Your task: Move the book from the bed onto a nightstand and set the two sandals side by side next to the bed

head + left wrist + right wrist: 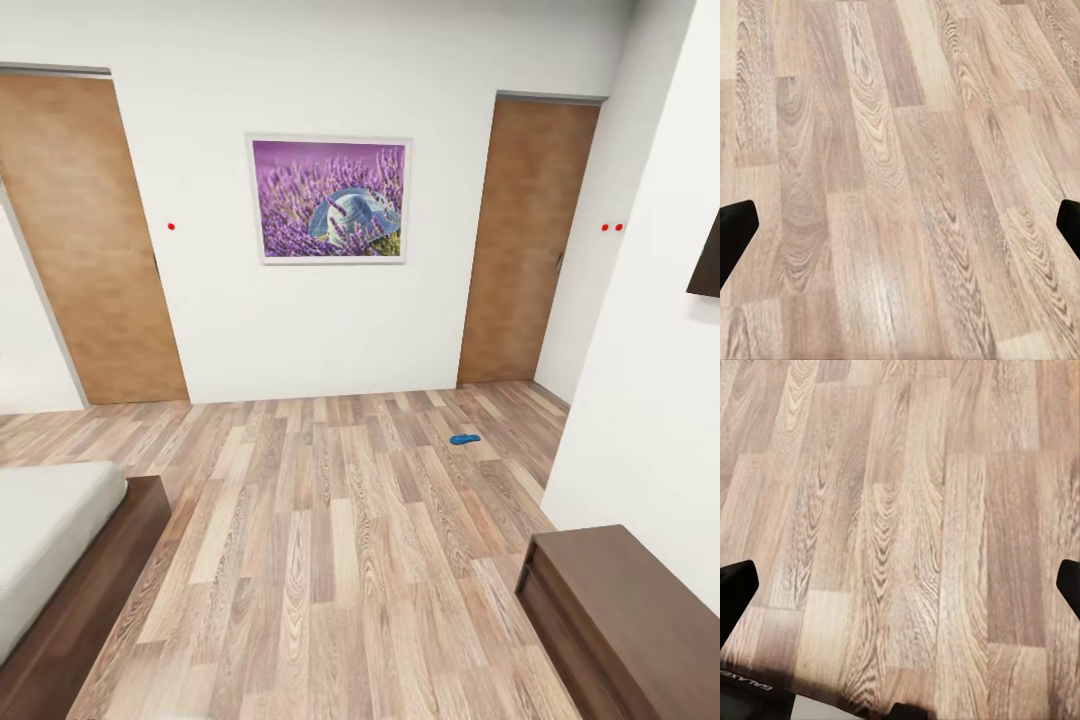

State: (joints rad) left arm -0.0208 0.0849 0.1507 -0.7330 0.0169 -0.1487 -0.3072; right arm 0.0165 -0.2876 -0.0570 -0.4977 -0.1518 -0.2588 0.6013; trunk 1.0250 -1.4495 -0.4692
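One bright blue sandal point(465, 439) lies flat on the wood-plank floor, far ahead and to the right, near the right-hand door. A corner of the bed point(45, 535), with its off-white mattress and dark brown frame, juts in at the lower left. The book is out of view. My left gripper point(900, 232) hangs open over bare floor, its dark fingertips point(735, 229) wide apart with nothing between them. My right gripper point(900, 592) is likewise open above the planks.
A low dark brown cabinet point(625, 620) stands against the right wall at the lower right; I cannot tell whether it is a nightstand. Two brown doors point(85, 240) point(525, 240) and a lavender picture point(330, 198) are on the far wall. Open floor point(330, 520) lies between bed and cabinet.
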